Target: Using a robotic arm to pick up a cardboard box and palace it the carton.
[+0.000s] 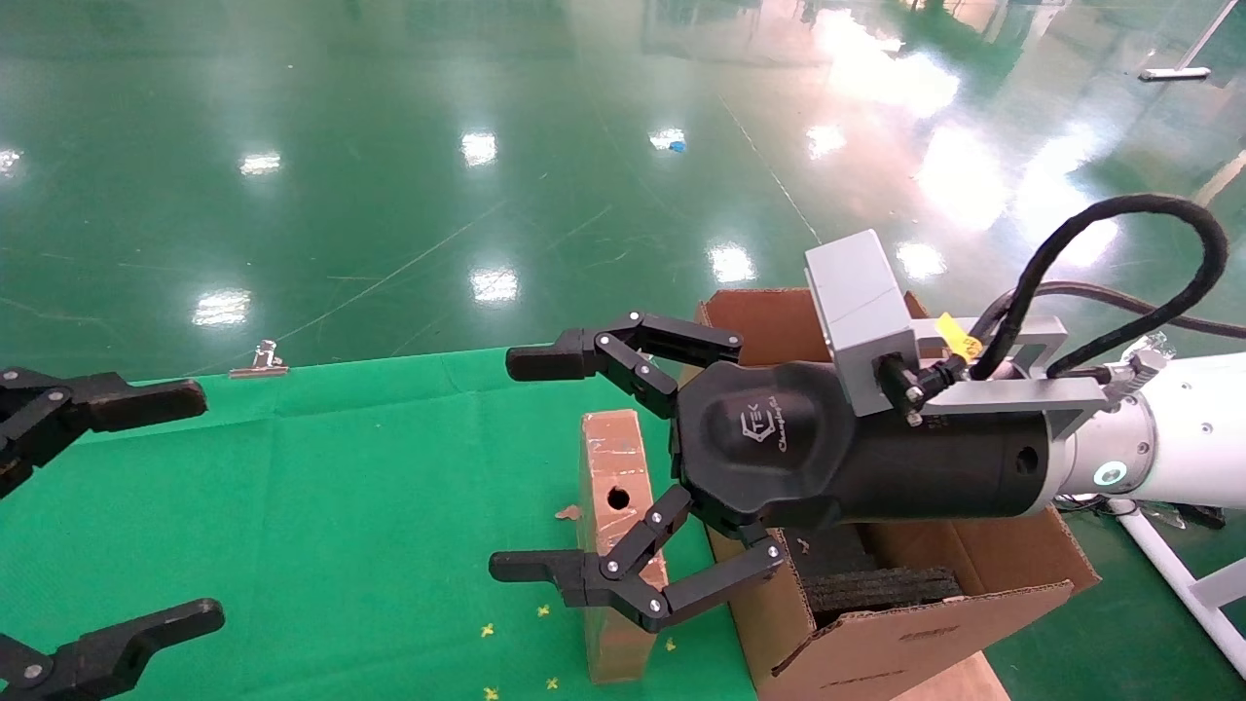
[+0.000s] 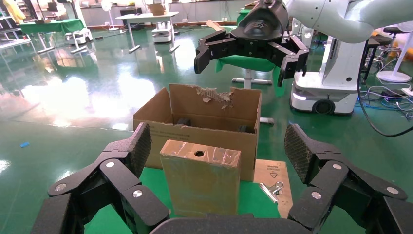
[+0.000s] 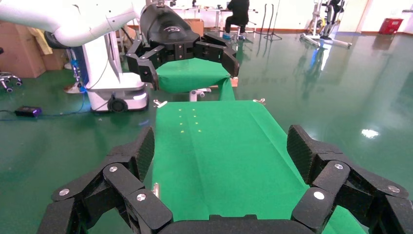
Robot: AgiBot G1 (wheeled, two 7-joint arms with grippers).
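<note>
Left gripper [image 1: 112, 506] parked at the near-left edge over the green cloth [image 1: 341, 506], fingers spread, empty; right gripper [image 1: 531, 467] on the robotic arm [image 1: 1168, 438] hovers above the cardboard box [image 1: 613, 545], jaws wide, nothing held; box upright on the cloth, just beside the carton [image 1: 925, 604]; green floor [image 1: 389, 146] beyond

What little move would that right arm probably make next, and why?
Probably lower the open right tool around the cardboard box. The box stands upright on the green cloth beside the carton, ungripped, and the tool hangs just above it.
</note>
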